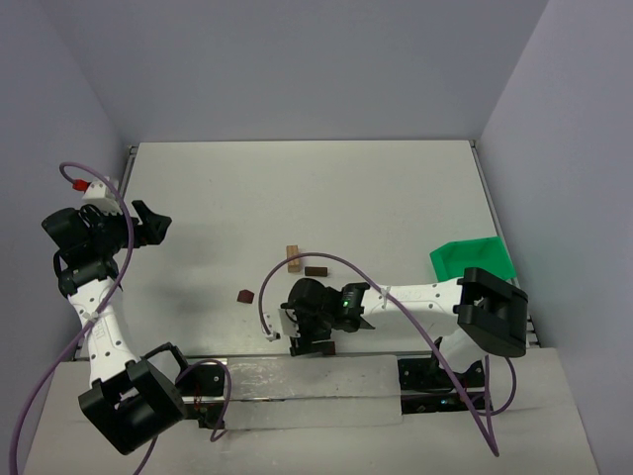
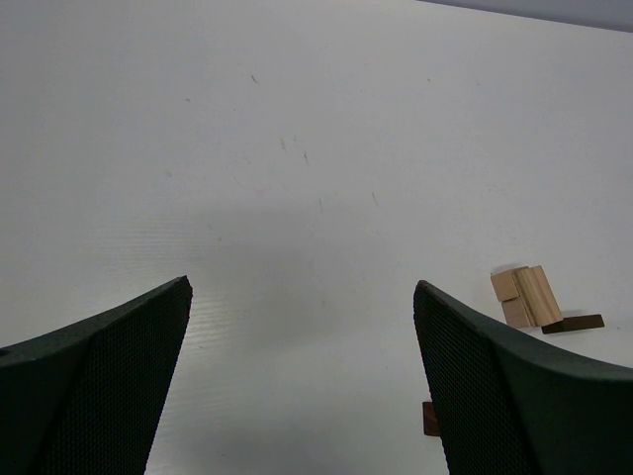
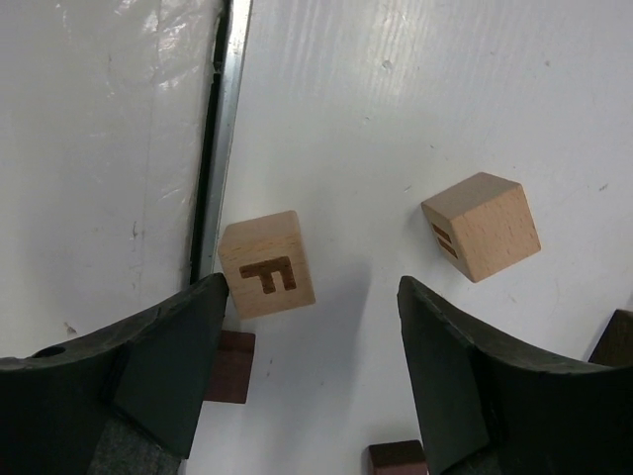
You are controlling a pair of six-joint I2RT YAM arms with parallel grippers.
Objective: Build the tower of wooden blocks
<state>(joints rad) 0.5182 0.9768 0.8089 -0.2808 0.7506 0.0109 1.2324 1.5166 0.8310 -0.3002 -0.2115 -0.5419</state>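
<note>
White table [image 1: 297,188], with grey walls [image 1: 297,59] round three sides.

The right gripper [image 3: 309,297] has its fingers apart and points down at the table by the near edge. Its own camera shows a tan cube with an F [image 3: 265,263] between the fingers, close to one of them. I cannot tell if they touch. A second tan cube [image 3: 482,226] lies just past the other finger. Dark blocks [image 3: 229,366] peek out by the fingers. A metal strip [image 3: 223,129] runs along the table's edge. In the top camera the gripper hides both tan cubes. That arm lies low, stretched sideways from its base along the near edge.

The left gripper [image 2: 302,287] has its fingers spread wide over bare table. Its arm stands up, bent, by the left edge.

The tower [image 1: 294,257] is a small pile of tan blocks near the middle of the table. A dark brick [image 1: 316,270] lies just beside it. The left wrist camera shows the pile from the side, as a few tan blocks pressed together. A dark cube [image 1: 245,296] sits alone, nearer the left edge. A green bin [image 1: 473,259] is at the right edge.
</note>
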